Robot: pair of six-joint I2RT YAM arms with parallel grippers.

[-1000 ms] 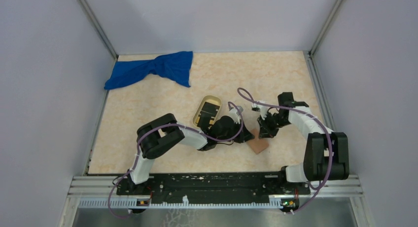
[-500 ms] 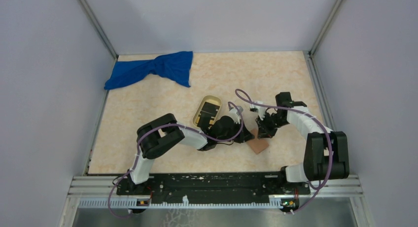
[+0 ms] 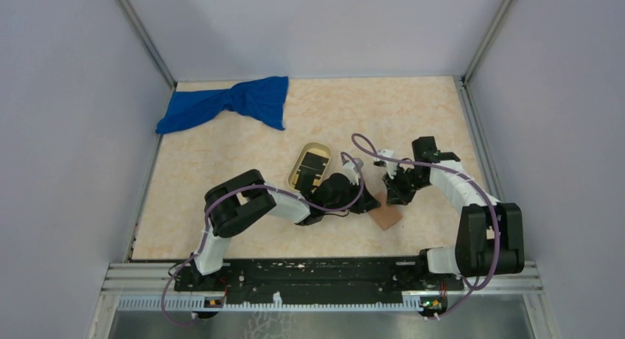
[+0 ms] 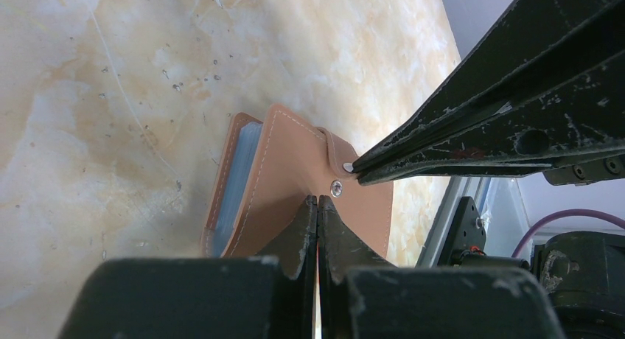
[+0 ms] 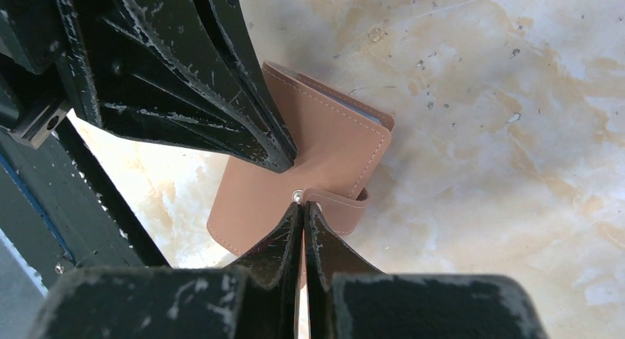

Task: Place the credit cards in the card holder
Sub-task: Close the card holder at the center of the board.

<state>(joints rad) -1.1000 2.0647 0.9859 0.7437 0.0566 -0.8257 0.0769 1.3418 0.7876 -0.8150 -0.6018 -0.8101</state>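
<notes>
A: Top external view: where is the card holder (image 3: 385, 216)?
B: On the surface (image 3: 413, 110), right of centre, towards the near edge, between the two arms' tips.
A: And the fingers?
B: Left fingers (image 4: 301, 228) are pressed together, tips on its brown cover. Right fingers (image 5: 284, 239) are also closed, tips touching the strap's snap.
A: Cards?
B: A black card (image 3: 312, 164) lies in the oval tray (image 3: 318, 147), left of the holder.
</notes>
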